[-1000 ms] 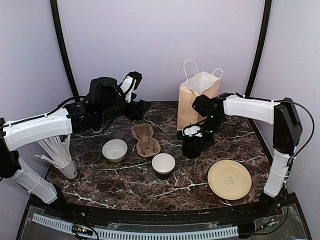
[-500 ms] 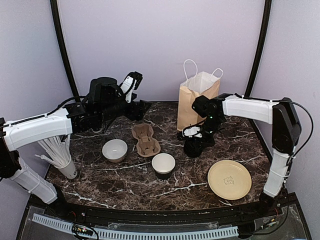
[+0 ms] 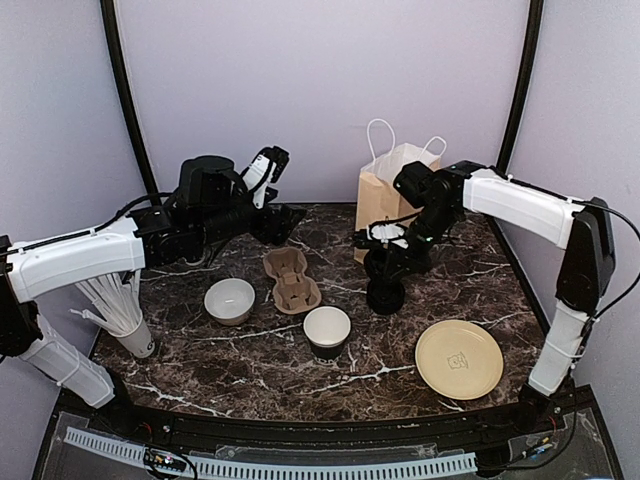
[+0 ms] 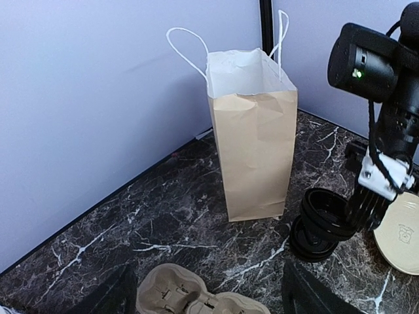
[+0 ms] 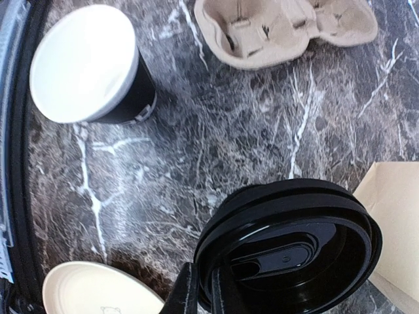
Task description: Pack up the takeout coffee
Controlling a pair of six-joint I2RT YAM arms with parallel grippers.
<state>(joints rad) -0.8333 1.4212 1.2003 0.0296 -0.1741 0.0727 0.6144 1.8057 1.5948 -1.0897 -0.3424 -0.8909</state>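
No lidded black coffee cup shows. One lidless black cup (image 3: 327,330) with a white inside stands mid-table, also in the right wrist view (image 5: 85,62). My right gripper (image 3: 388,250) (image 5: 211,291) is shut on the rim of a black lid (image 5: 294,255) (image 4: 327,209), held tilted just above the low lid stack (image 3: 385,297) (image 4: 313,241). My left gripper (image 3: 280,218) (image 4: 209,302) hangs open and empty above the table's back left, its fingers (image 4: 111,294) wide apart over the cardboard cup carrier (image 3: 291,280) (image 4: 196,297).
A brown paper bag (image 3: 395,195) (image 4: 255,150) stands open at the back, behind the lid stack. A white bowl (image 3: 230,300) sits left of the carrier. A beige plate (image 3: 458,358) lies front right. A cup of thin white sticks stands at the left edge.
My right gripper has risen from the lid stack with a black lid in it, moving up and towards the bag. The left arm has barely moved.
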